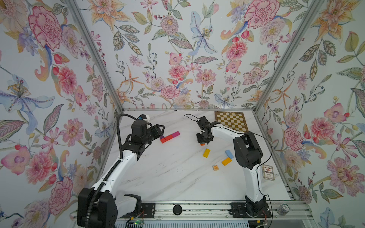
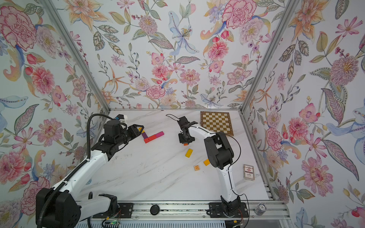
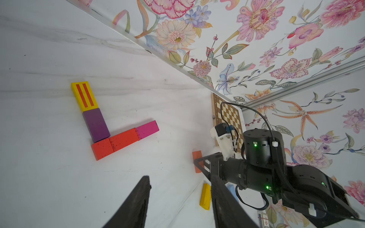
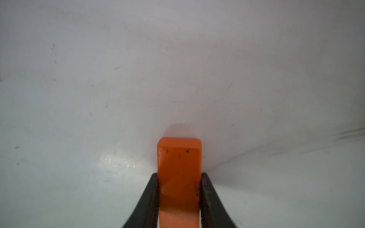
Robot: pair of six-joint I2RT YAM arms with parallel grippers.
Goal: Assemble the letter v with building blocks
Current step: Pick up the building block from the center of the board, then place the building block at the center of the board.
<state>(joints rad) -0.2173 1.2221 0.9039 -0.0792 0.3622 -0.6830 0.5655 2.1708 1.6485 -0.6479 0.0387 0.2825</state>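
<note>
Letter v [image 3: 120,139] — partly built on the table's [image 1: 167,177] left side: one row striped yellow and purple, the other red and magenta, meeting at a red corner.
Orange block [image 4: 179,158] — clamped in right gripper [image 4: 179,175], mid-table, well apart from the letter; judged not yet added.
Left gripper [image 3: 179,181]: jaws apart, empty, near the letter.
Loose: yellow block [image 1: 206,153], light blue block [image 1: 229,154], W cube [image 1: 215,167].

Both top views are lit brightly and evenly from above, so only short, soft shadows are cast on the marble tabletop [image 1: 167,177]. In the right wrist view the orange block [image 4: 179,167] is blurred and a pale glare patch is seen beside it on the tabletop; in the left wrist view the dark fingers [image 3: 136,205] are out of focus.
</note>
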